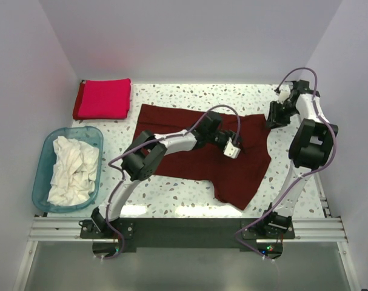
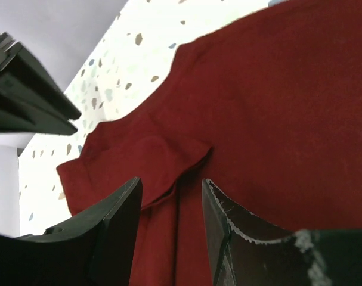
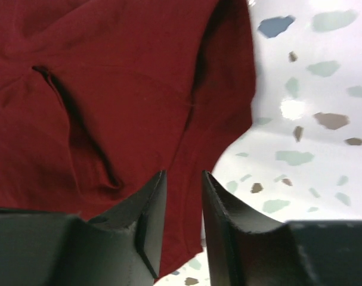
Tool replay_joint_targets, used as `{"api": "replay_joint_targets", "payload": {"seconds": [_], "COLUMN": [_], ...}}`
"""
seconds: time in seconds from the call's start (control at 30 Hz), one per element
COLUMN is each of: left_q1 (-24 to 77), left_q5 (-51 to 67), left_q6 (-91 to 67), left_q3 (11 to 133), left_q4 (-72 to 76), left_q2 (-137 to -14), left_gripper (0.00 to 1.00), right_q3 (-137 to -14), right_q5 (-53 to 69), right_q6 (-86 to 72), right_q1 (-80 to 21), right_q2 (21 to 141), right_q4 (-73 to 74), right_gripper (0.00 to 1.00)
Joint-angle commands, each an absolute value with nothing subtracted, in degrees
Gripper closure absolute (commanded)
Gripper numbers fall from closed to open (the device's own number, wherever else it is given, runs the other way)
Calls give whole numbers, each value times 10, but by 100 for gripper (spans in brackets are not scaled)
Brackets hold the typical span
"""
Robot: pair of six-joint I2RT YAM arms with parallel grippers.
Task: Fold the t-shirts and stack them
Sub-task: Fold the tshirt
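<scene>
Table (image 1: 171, 195): two red shirts (image 1: 244, 176), one tub (image 1: 74, 129)

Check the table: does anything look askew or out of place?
The maroon t-shirt lies crooked and creased, one corner trailing toward the near side. The crimson t-shirt sits neatly folded; the white shirts are just bunched in the blue tub.

Blue tub (image 1: 43, 162), seemingly plastic, sits left on the speckled table (image 1: 171, 194).

Watching a dark maroon t-shirt (image 1: 199, 165) spread open in the middle, creased, one corner trailing toward the near edge; spotting a crimson-red t-shirt (image 1: 103, 99) folded flat, far left corner; finding white t-shirts (image 1: 71, 170) (crumpled, heaped) inside the blue tub (image 1: 40, 182).
</scene>
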State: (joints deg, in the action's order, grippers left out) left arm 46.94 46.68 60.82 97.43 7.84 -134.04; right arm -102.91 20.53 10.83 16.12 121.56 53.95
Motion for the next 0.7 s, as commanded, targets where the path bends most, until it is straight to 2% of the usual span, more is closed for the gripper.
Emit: {"api": "replay_joint_targets", "payload": {"seconds": [0.0, 0.4, 0.67], "left_q1": [485, 505, 509], "left_q5": [425, 363, 338], "left_q6": [682, 724, 725], "left_q3": [999, 1016, 1037], "left_q4": [140, 184, 207], "left_q2": [-1362, -1411, -1437], "left_gripper": [51, 51, 64], "right_q3": [-1016, -1012, -1029], "right_q5": [240, 232, 212], "right_q6": [74, 41, 19], "right_q1": [158, 159, 158], "right_q2": [1201, 1238, 1281], "right_q4": [520, 433, 390], "right_gripper": [67, 73, 81]}}
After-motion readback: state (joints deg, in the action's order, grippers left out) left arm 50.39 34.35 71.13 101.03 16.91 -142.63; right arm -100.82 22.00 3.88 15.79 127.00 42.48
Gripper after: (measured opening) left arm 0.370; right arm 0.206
